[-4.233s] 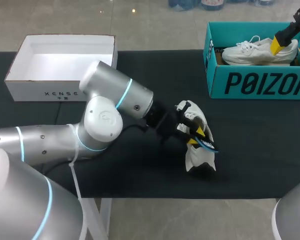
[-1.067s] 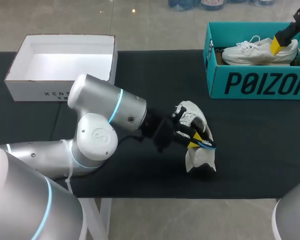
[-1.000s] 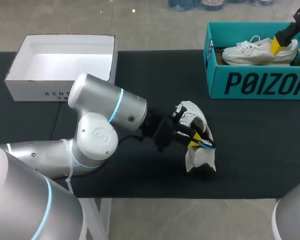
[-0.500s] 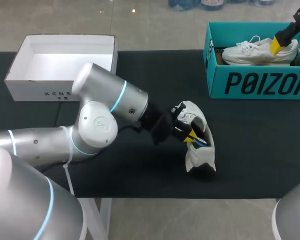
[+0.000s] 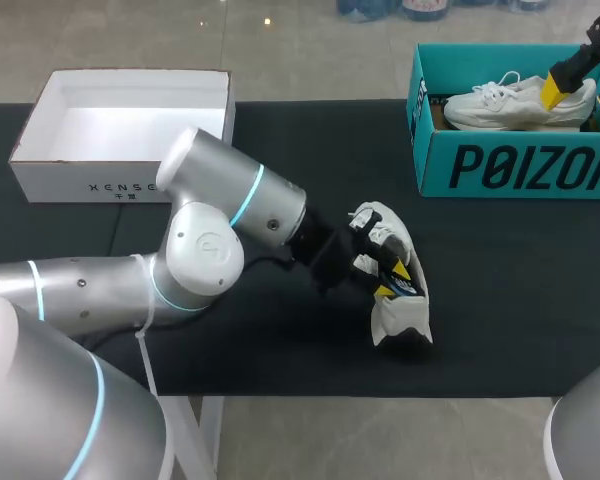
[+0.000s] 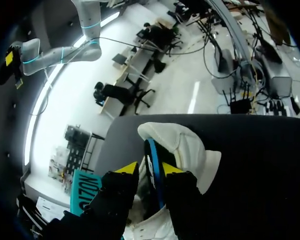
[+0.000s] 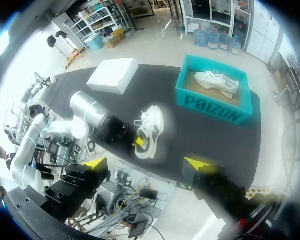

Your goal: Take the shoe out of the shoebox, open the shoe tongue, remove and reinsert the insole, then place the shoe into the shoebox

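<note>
A white shoe (image 5: 392,262) lies on its side in the middle of the black table (image 5: 500,300), also seen from high up in the right wrist view (image 7: 150,131). Its blue-edged insole (image 6: 153,172) stands edge-on in the shoe's mouth. My left gripper (image 6: 149,168) is at that mouth, open, with its fingers on either side of the insole and a small gap showing beside one of them. My right gripper (image 7: 146,163) hangs wide open and empty high above the table, and appears in the head view (image 5: 580,92) over the teal shoebox (image 5: 500,160).
A second white shoe (image 5: 515,100) lies inside the teal shoebox at the back right. A white open box (image 5: 120,125) sits at the back left. My left arm (image 5: 220,230) stretches across the table's middle left.
The left gripper's fingers have parted from a tight pinch on the insole. The insole's blue edge now sits further inside the shoe. The right arm has not moved.
</note>
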Controlling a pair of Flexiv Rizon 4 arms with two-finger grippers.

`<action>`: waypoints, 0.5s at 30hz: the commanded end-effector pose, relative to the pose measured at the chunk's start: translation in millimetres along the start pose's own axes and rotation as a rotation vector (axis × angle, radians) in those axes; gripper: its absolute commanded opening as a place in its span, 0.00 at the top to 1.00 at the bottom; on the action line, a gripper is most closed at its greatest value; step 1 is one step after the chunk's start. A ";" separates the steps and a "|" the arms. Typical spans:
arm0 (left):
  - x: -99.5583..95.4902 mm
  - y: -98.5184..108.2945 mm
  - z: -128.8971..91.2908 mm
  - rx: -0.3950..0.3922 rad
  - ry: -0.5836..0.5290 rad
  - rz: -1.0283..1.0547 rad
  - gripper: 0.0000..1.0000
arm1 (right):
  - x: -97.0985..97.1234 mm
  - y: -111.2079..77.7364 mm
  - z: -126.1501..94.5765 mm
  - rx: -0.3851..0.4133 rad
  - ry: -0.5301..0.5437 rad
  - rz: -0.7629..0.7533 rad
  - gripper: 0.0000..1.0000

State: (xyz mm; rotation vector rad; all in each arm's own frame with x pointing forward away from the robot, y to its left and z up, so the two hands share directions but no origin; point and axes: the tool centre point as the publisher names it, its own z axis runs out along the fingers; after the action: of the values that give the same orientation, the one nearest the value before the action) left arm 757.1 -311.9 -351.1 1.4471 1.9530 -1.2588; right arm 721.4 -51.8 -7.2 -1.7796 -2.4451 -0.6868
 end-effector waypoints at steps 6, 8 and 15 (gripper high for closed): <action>2.6 -18.2 -37.7 -0.060 0.021 -0.010 0.00 | 0.0 2.7 0.1 0.006 0.000 0.001 0.00; -1.6 -20.4 -47.5 -0.073 0.023 -0.006 0.00 | 0.0 2.7 0.1 0.006 0.000 0.001 0.00; -20.5 -19.8 -72.0 -0.045 0.069 -0.013 0.00 | 0.0 2.7 0.1 0.006 0.000 0.001 0.00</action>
State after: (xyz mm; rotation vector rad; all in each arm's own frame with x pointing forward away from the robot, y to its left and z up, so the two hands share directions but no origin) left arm 754.8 -276.5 -308.6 1.4261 1.9909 -1.1654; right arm 721.4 -51.8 -7.2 -1.7795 -2.4451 -0.6868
